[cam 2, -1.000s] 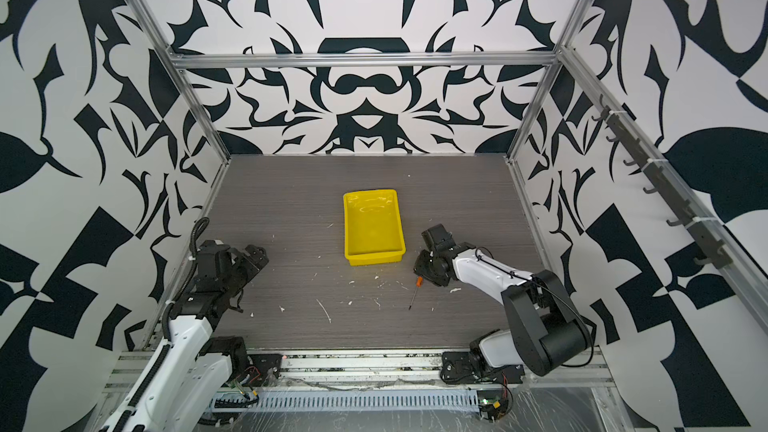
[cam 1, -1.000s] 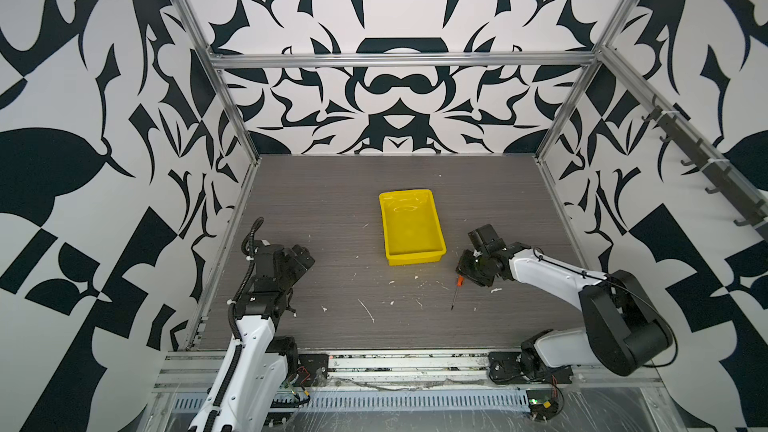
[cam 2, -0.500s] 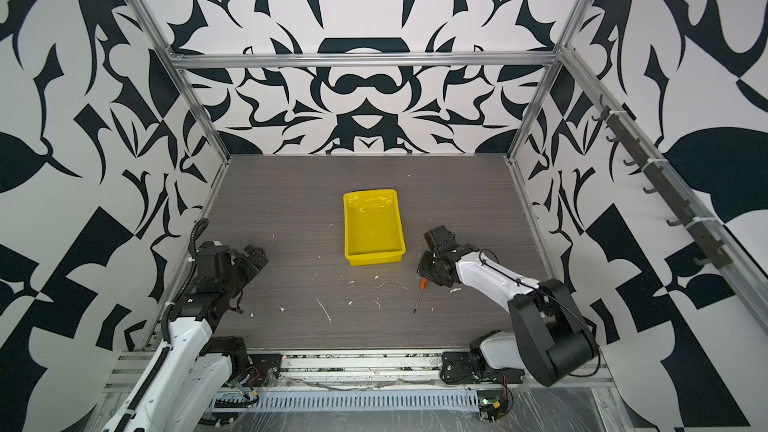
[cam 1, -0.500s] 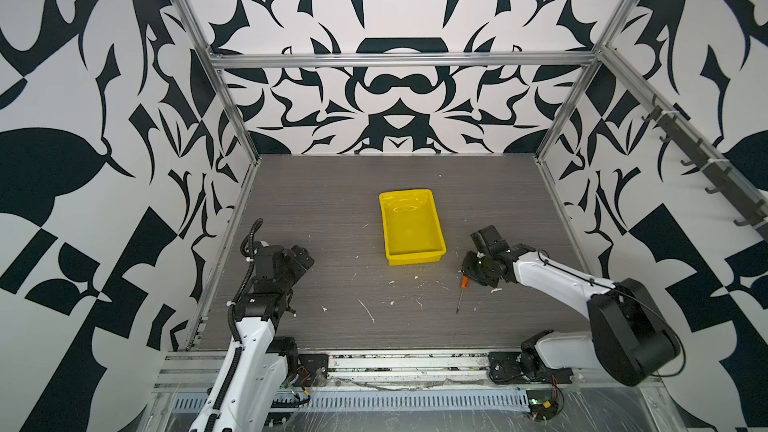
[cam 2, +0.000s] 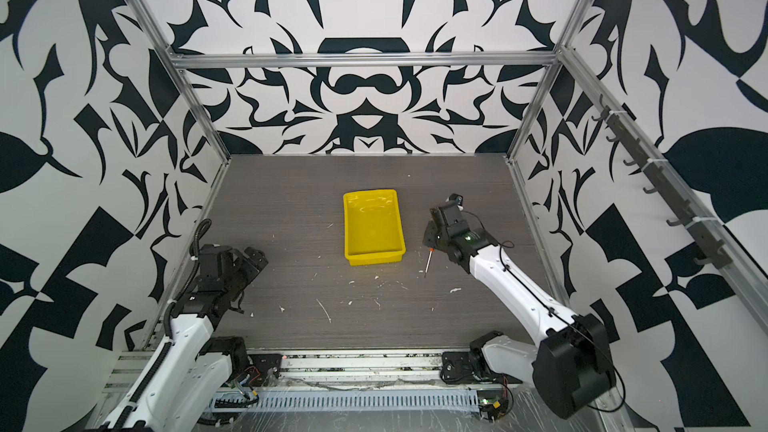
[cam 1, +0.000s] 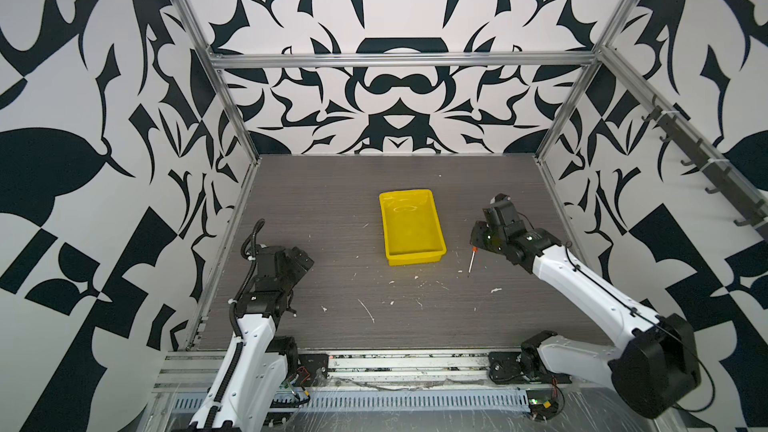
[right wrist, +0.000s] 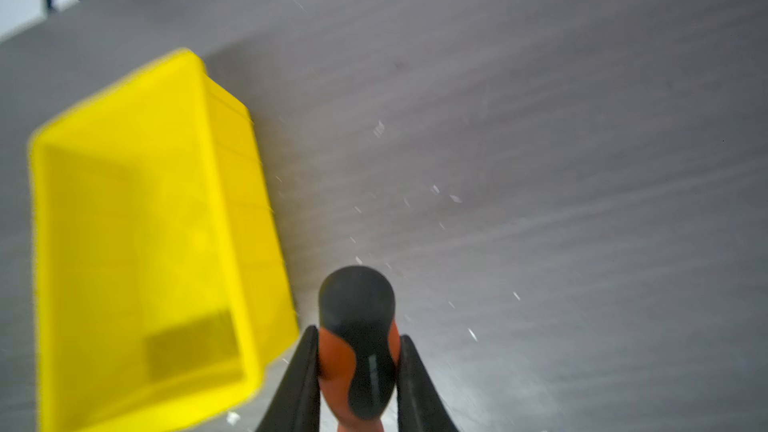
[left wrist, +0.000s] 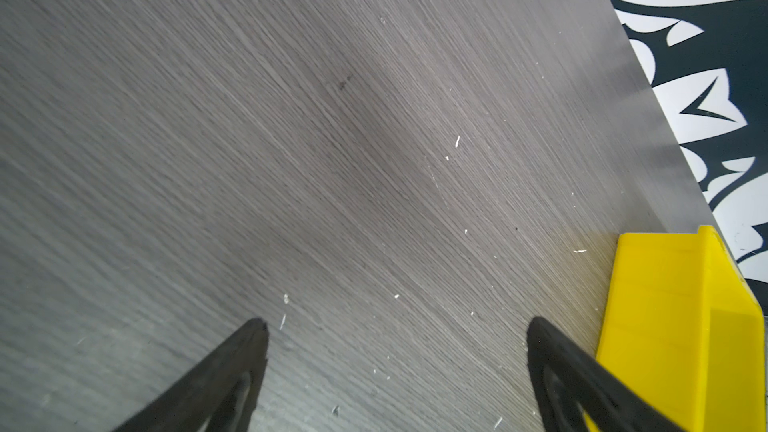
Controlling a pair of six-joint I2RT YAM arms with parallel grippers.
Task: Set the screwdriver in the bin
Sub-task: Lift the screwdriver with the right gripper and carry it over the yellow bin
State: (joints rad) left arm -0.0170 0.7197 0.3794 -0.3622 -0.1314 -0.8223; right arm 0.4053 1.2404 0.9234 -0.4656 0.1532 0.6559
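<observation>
Right pincer (right wrist: 357, 332) is clamped tight on the orange handle of the screwdriver (right wrist: 356, 305), with the black cap poking out past the tips. In both top views the thin shaft points down toward the surface (cam 1: 332, 201), and the tool is outside the yellow bin (cam 1: 415, 260), just beside its front right corner, while the bin itself sits around the middle of the surface. Over by the left edge, the left pincer (left wrist: 397, 322) hangs low with its tips spread wide apart, well clear of the screwdriver.
</observation>
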